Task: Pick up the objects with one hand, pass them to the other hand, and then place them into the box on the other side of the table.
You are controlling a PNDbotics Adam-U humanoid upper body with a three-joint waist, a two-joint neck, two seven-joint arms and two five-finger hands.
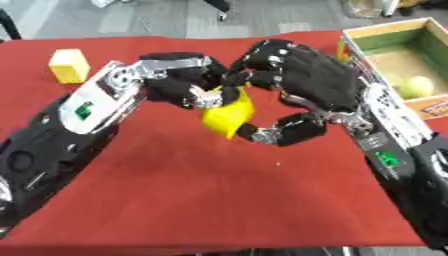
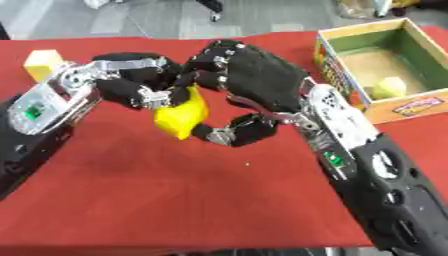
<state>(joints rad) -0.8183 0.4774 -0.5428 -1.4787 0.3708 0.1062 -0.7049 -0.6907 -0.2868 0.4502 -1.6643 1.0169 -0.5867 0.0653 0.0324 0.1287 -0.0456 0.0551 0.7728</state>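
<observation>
At the centre of the frame, the left hand [image 1: 188, 87] and the right hand [image 1: 302, 80] are meeting over the red worktop [image 1: 219, 200], both curling their fingers round a yellow object [image 1: 229, 114] held between them. A yellow block [image 1: 69, 65] is sitting at upper left. The box [image 2: 372, 75] at upper right is holding a pale yellow-green object [image 2: 390, 87].

Left hand [image 1: 188, 82] and right hand [image 1: 306, 80] meeting above red surface [image 1: 219, 195], both gripping yellow object [image 1: 227, 114] at centre. Yellow block [image 1: 69, 65] sitting far left. Open box [image 1: 385, 37] standing at right edge, holding pale round item [image 1: 417, 86].
</observation>
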